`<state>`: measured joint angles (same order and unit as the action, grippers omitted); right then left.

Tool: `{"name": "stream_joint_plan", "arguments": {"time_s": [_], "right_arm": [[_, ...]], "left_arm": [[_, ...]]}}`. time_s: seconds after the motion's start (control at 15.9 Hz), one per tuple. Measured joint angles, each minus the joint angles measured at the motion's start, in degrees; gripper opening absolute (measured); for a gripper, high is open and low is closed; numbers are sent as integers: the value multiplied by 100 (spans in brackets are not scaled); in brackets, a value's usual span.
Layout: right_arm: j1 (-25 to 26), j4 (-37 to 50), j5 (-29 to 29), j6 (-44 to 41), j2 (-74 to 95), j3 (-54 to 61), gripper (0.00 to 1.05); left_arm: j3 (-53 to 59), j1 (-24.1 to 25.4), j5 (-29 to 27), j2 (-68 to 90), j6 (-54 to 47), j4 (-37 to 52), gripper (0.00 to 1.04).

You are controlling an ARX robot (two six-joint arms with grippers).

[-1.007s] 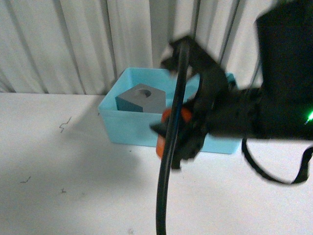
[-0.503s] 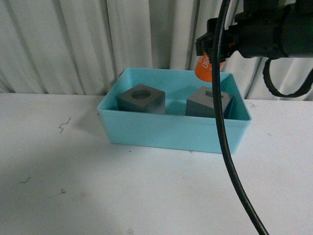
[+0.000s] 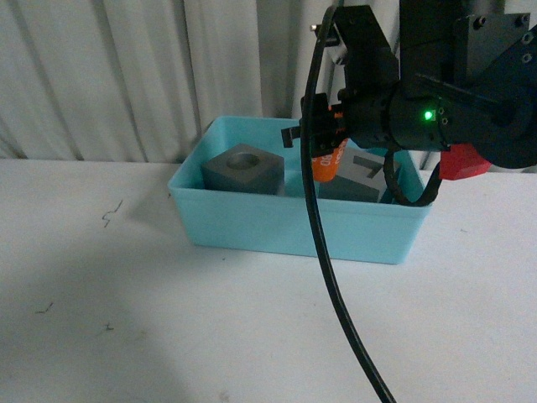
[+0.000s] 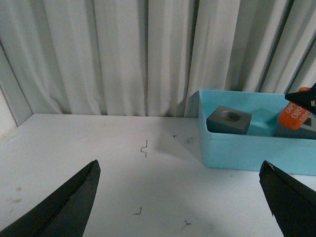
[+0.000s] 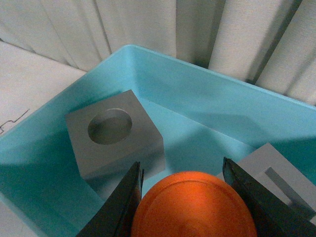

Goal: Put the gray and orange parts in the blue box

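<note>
With both gray cubes (image 3: 243, 169) (image 3: 362, 176) in the turquoise tub (image 3: 285, 227), only the orange cylinder (image 3: 325, 161) remains, pinched by the right gripper (image 5: 190, 180) above it; left gripper (image 4: 180, 197) spread, idle.

The right gripper (image 3: 323, 155) now sits lower and further left than half a second ago, down from above the far right corner of the blue box (image 3: 285, 227) to hang over its inside; the orange cylinder (image 3: 328, 161) clamped in it has come down with it, from above the rim to between the two gray cubes; the gray cube with the rectangular recess (image 3: 362, 178) is now partly hidden behind the arm.
</note>
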<state>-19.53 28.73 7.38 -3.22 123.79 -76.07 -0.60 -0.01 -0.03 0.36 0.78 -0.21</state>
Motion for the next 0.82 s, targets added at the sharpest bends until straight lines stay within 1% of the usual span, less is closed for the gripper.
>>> {"name": "stream_joint_plan", "arguments": {"time_s": [0.44,0.82], "right_arm": [[-37,-249,-103,4,708,-586,46],[-77,-520,-199,48,940,-931,46]], "left_arm": [[0,0,0,0,0,0,98],[0,0,0,0,0,0,98]]}}
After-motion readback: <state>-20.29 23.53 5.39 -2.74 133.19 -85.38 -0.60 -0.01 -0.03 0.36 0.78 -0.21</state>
